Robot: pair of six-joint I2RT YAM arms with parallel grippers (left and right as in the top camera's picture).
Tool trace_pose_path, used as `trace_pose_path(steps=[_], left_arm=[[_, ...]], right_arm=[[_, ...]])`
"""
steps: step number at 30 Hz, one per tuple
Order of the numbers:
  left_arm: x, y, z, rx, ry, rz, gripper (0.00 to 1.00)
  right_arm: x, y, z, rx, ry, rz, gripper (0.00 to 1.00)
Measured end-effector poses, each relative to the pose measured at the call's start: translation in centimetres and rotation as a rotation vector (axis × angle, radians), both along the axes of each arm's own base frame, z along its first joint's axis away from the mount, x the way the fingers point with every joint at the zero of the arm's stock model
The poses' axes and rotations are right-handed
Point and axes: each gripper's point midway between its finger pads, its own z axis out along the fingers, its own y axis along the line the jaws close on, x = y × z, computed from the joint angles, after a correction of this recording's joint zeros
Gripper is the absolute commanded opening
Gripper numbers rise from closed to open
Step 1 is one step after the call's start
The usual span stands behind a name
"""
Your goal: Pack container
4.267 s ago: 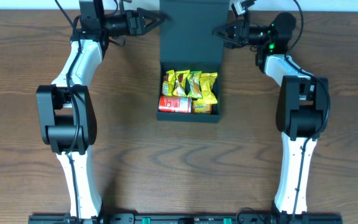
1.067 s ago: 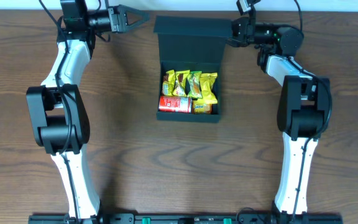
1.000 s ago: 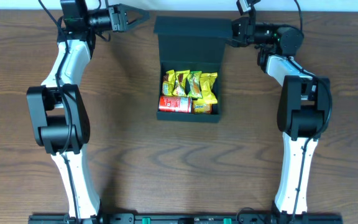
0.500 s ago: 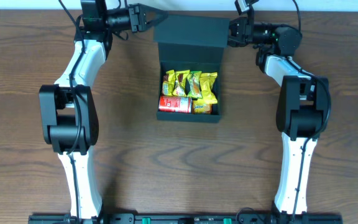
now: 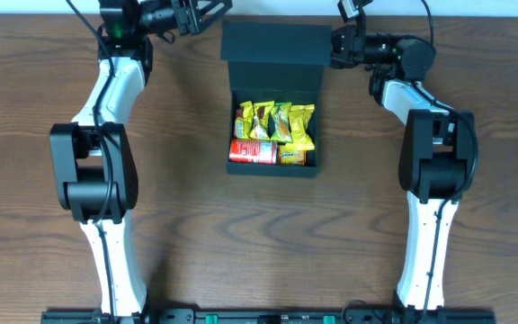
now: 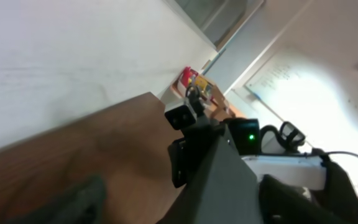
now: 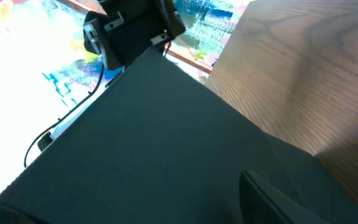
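The container (image 5: pixel 273 170) sits open mid-desk (image 5: pixel 187 225), with yellow snack packets (image 5: pixel 277 121) and a red one (image 5: pixel 252 150) inside and its lid raised at the far side. The right gripper (image 5: pixel 334 47) is at the lid's right edge, one finger (image 7: pixel 303 199) against its face; I cannot tell whether it pinches. The left gripper (image 5: pixel 214 11), fingers spread, hangs just beyond the lid's far-left corner.

We find the container (image 5: pixel 272 171) in the upper middle of the table (image 5: pixel 331 234), with its lid (image 5: pixel 274 45) raised behind it, toward the top of the frame. Inside, the snack packets (image 5: pixel 275 121) lie side by side along the back. A crosswise packet (image 5: pixel 253 150) lies in front of them at the left. The right fingers (image 5: pixel 335 47) are at the lid's right edge, and the left fingers (image 5: pixel 209 9) hang just off its upper left corner.
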Motion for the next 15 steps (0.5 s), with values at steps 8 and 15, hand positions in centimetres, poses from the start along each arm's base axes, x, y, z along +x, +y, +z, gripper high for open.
trace_pose_path(steps=[8, 15], left_arm=[[1.9, 0.6, -2.9, 0.01, 0.192, 0.106, 0.06], [3.1, 1.3, -5.3, 0.057, 0.249, 0.2, 0.06]], right_arm=[[0.0, 0.0, 0.0, -0.001, 0.0, 0.001, 0.6], [0.0, 0.0, 0.0, -0.001, 0.0, 0.001, 0.59]])
